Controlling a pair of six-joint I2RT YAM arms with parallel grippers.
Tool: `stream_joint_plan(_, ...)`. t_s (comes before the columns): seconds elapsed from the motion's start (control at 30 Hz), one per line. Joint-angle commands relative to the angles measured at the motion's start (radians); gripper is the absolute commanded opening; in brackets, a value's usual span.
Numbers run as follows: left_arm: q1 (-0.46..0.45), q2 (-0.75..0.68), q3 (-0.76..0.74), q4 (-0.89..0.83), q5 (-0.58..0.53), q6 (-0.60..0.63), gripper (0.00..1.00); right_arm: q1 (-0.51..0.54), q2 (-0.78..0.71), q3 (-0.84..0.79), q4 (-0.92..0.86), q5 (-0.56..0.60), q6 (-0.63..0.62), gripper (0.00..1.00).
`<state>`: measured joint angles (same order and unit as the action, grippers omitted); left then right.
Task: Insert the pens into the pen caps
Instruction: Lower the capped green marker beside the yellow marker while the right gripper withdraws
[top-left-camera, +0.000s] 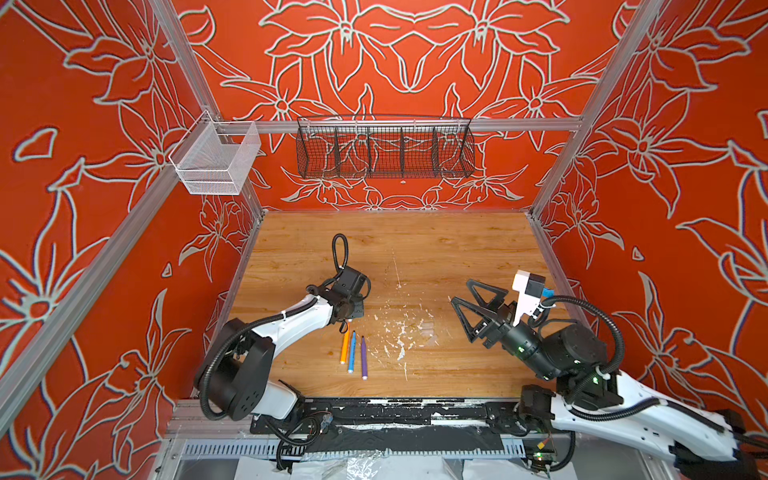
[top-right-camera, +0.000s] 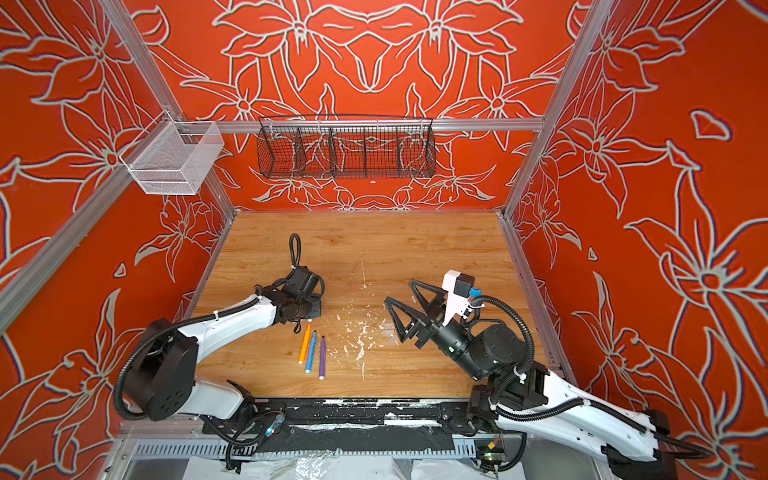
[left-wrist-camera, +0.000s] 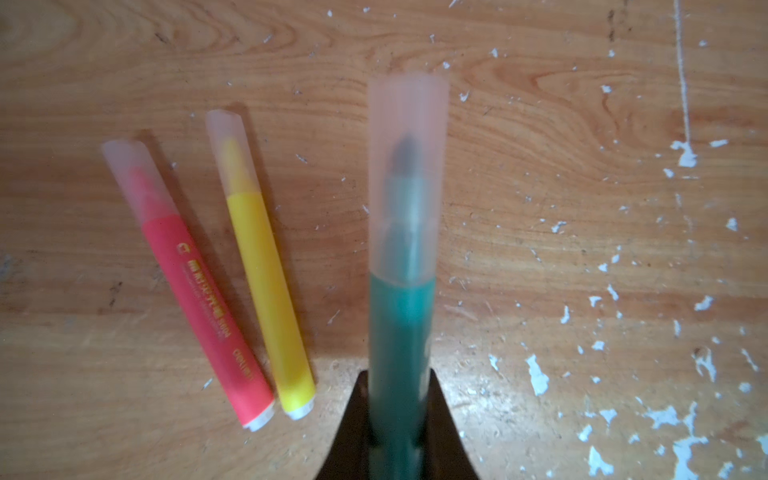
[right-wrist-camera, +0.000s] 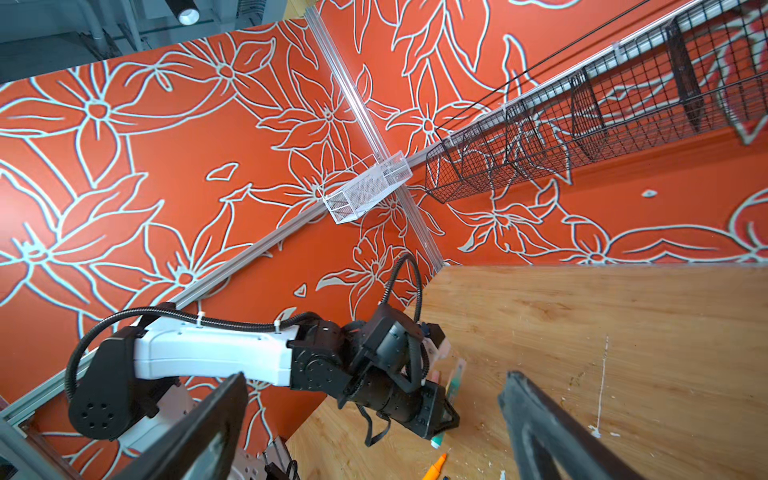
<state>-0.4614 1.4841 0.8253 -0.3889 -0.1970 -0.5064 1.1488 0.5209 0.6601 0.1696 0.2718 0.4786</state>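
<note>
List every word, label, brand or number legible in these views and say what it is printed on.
Red-pink felt-tip pen with a clear cap: gold logo and lettering along the barrel, too blurred to quote.
Yellow capped felt-tip pen, green capped felt-tip pen: no readable print.
Orange felt-tip pen, blue felt-tip pen, purple felt-tip pen: too small to tell.
No other readable text.

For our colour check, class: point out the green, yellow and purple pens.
green pen (left-wrist-camera: 401, 345): left wrist view, on its barrel above the jaws.
yellow pen (left-wrist-camera: 272, 299): left wrist view, mid-barrel.
purple pen (top-left-camera: 363, 357): in a top view, mid-barrel.
</note>
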Motion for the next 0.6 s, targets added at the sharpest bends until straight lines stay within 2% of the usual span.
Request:
stream_joint_plan(0.0, 0.015, 0.076, 0.043, 0.008, -0.006, -0.009, 0.0, -0.003, 0.019, -0.016, 0.07, -0.016, -0.017, 0.98)
stream_joint_plan(0.2, 0.033, 0.2, 0.112, -0.002, -0.002, -0.012, 0.0, -0.002, 0.051, -0.015, 0.08, -0.031, 0.011, 0.97)
stream_joint_plan(0.43, 0.055, 0.256, 0.143, -0.015, -0.011, -0.022, 0.0, -0.002, 0.06, -0.059, 0.143, -0.005, 0.046, 0.98)
stream_joint_plan(0.57, 0.059, 0.259, 0.145, -0.024, -0.005, -0.023, 0.07, -0.002, 0.063, -0.055, 0.133, 0.003, 0.038, 0.97)
